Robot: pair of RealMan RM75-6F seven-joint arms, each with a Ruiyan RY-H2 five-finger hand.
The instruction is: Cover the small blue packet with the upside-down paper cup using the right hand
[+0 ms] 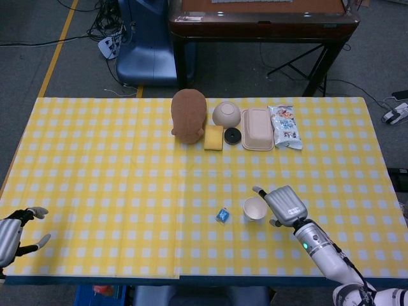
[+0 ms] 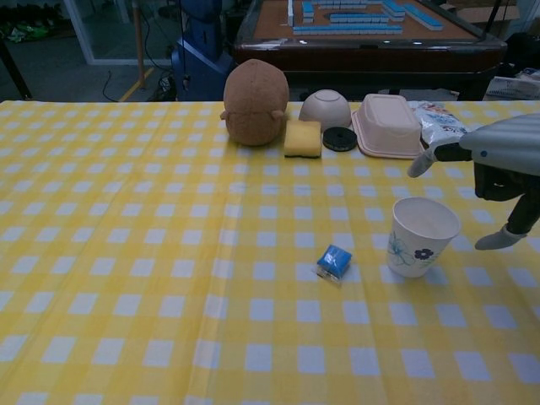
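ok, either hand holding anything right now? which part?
Nothing held. The right hand is open beside the paper cup, fingers spread, not gripping it. The left hand sits at the table's near-left edge, holding nothing.

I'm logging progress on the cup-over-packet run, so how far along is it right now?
Nothing is finished yet. The paper cup stands mouth-up to the right of the small blue packet, which lies uncovered on the tablecloth. In hand: the right hand is open beside the cup, fingers spread, not gripping it. Left to do: grasp the cup, turn it upside down and set it over the packet. The left hand waits open at the table's near corner.
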